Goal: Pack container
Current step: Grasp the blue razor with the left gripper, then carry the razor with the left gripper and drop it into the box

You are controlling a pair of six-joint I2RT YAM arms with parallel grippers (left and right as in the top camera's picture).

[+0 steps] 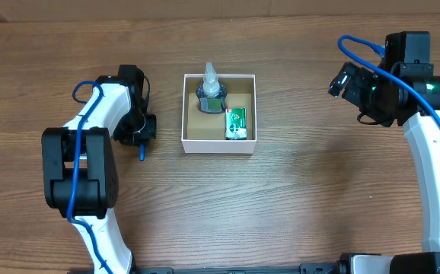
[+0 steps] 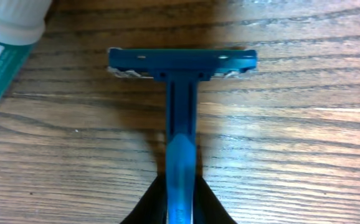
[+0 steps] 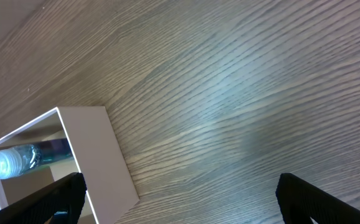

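The container (image 1: 192, 139) is a small square white box with a brown inside, at the table's middle. In it stand a clear bottle (image 1: 211, 87) and a green-and-white packet (image 1: 236, 122). My left gripper (image 1: 141, 139) is left of the box, shut on the handle of a blue razor (image 2: 181, 106), whose head lies against the wood in the left wrist view. My right gripper (image 1: 340, 79) is open and empty at the far right, above the table. The right wrist view shows the box's white wall (image 3: 99, 155) and the bottle (image 3: 12, 160).
A green, red and white tube with a white cap (image 2: 2, 43) lies at the upper left of the left wrist view. Bare wood table (image 1: 304, 175) lies between the box and my right arm.
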